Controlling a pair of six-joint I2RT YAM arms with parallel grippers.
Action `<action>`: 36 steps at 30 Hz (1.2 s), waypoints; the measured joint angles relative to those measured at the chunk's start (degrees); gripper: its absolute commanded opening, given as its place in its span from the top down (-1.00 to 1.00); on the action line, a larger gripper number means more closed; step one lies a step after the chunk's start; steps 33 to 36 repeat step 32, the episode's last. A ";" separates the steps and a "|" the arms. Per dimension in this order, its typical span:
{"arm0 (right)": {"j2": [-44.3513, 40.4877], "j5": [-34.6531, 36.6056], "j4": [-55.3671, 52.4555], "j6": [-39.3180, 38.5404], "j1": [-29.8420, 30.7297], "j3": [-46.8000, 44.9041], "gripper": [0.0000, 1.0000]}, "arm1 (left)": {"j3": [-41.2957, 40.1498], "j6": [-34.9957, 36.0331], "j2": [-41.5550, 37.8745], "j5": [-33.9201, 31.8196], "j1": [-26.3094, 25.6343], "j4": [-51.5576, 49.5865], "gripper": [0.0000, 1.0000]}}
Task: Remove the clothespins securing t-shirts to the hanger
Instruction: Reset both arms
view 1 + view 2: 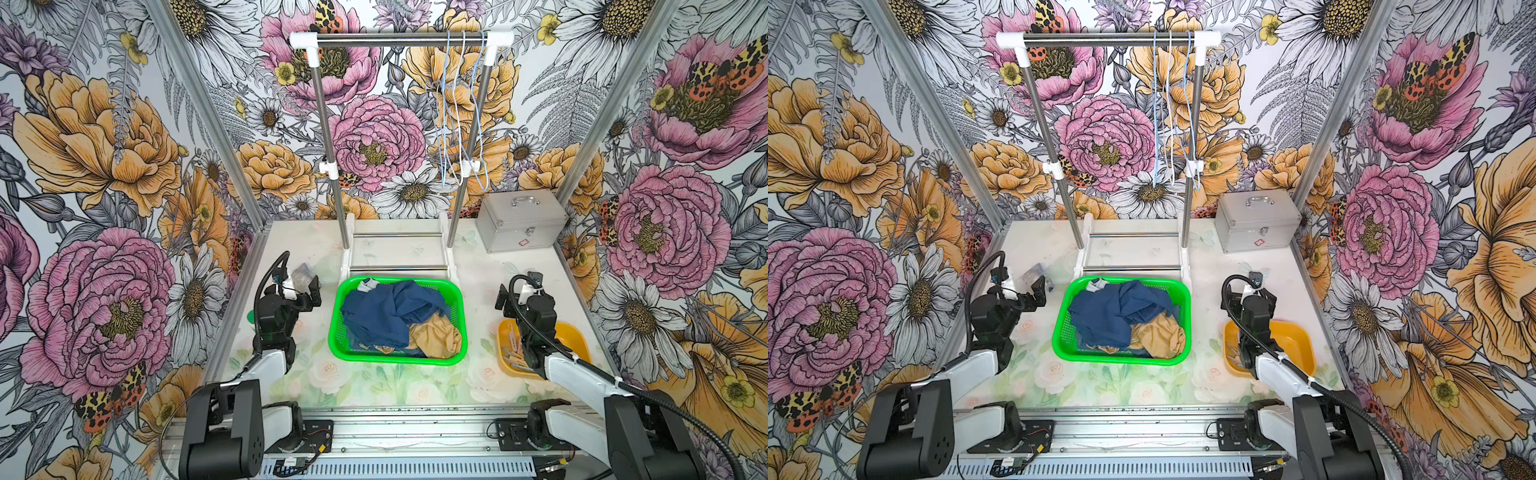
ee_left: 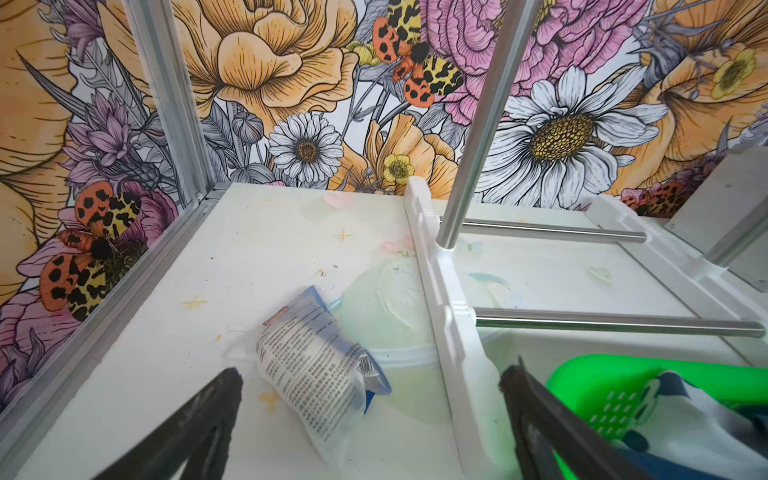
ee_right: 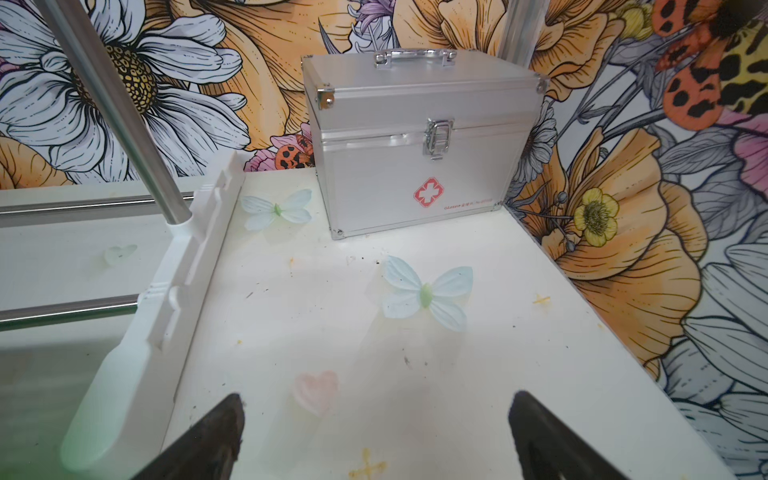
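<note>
Two navy t-shirts [image 1: 390, 311] and a tan one [image 1: 436, 336] lie crumpled in the green basket [image 1: 334, 328] in both top views. Thin wire hangers [image 1: 461, 104] hang bare at the right end of the rack's rail [image 1: 374, 37]. Pastel clothespins [image 1: 513, 353] lie in the yellow bowl [image 1: 575, 336], partly hidden by the right arm. My left gripper [image 1: 303, 291] hovers left of the basket, open and empty; in the left wrist view it [image 2: 371, 374] is spread over a plastic packet. My right gripper [image 1: 519, 291] is open and empty beyond the bowl, above bare table [image 3: 378, 400].
A silver first-aid case [image 1: 521, 220] stands at the back right. The rack's white base [image 1: 397, 249] and its two steel posts sit just behind the basket. A printed plastic packet [image 2: 316, 365] and a green round lid [image 2: 386, 307] lie by the left gripper.
</note>
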 measured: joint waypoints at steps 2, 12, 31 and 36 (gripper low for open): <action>2.97 0.11 5.64 -0.35 -0.98 -1.53 -0.99 | -0.68 0.70 4.15 -0.26 -0.92 4.79 -0.98; 20.11 -1.73 30.08 -3.39 -3.41 -3.56 -1.00 | -0.52 3.45 18.34 -6.05 -5.88 16.96 -0.97; 22.84 -6.01 27.85 -4.57 -3.85 1.46 -0.99 | 3.76 3.37 17.94 -11.30 -6.10 12.31 -0.98; 22.84 -6.03 27.32 -4.57 -3.85 1.46 -0.99 | 3.76 3.37 17.94 -11.56 -6.21 12.26 -0.98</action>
